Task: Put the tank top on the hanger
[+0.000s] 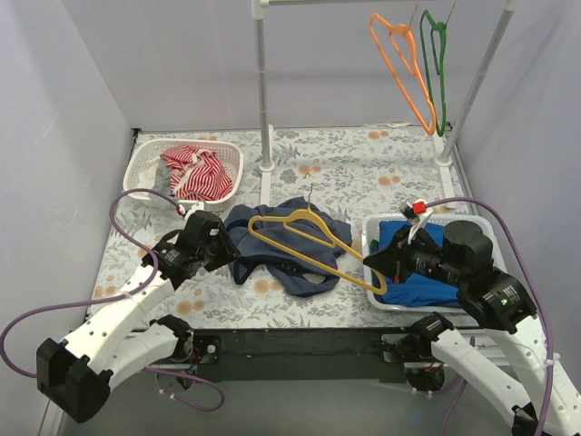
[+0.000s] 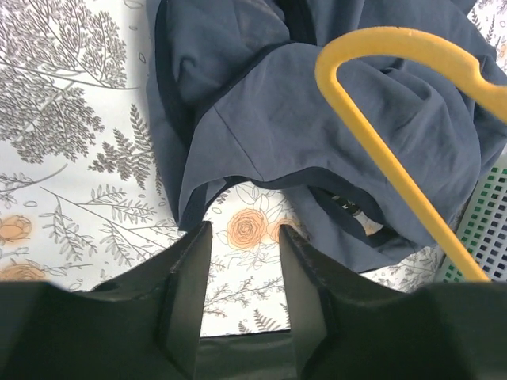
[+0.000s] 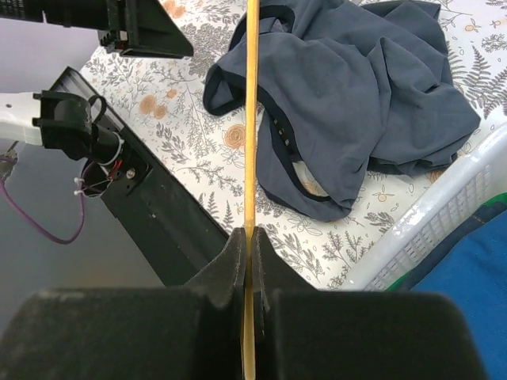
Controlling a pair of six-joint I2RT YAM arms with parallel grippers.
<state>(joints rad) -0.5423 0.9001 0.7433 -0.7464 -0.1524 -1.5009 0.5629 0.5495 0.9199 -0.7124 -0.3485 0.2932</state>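
Grasps thin yellow plastic hanger [image 3: 250, 119] tightly with right fingers [image 3: 230, 267], above dark navy soft sleeveless tank top [image 3: 356, 95], crumpled at worktop [image 1: 345, 173] centre. Holds left fingers [image 2: 186, 293] released at its 9 o'clock. Seems limp, light: pinch a strap.

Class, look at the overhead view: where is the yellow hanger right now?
In the top view, the hanger sits mid-table over the tank top, its right end pinched by the right gripper beside the white basket.
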